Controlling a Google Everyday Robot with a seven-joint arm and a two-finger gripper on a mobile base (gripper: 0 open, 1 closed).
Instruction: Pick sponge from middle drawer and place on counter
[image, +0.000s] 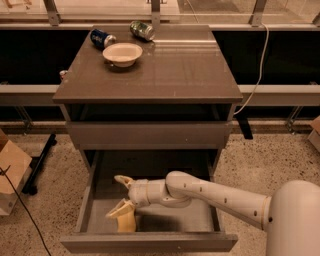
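The task is sitting at its first stage: the sponge (127, 224) is lying on the floor of the middle drawer (150, 243), near the front left corner, and nothing is resting on the counter (190, 75) from it yet. The drawer is standing pulled well out, so the opening step is looking done. The arm is reaching in from the right, and the gripper (121, 196) is hanging low inside the drawer with its jaws spread wide. One finger is pointing up and back, the other is slanting down to the sponge and seemingly touching its top, and the jaws are not gripping anything. What is remaining, by my judgement, is closing on the sponge, lifting it clear of the drawer walls and setting it on the surface above. As for containers, the middle drawer is holding only the sponge and the gripper, as far as can be seen. The white bowl (122, 53) on the counter's far left part is showing nothing inside, with a blue can (102, 38) and a green can (142, 30) lying on their sides just behind it.
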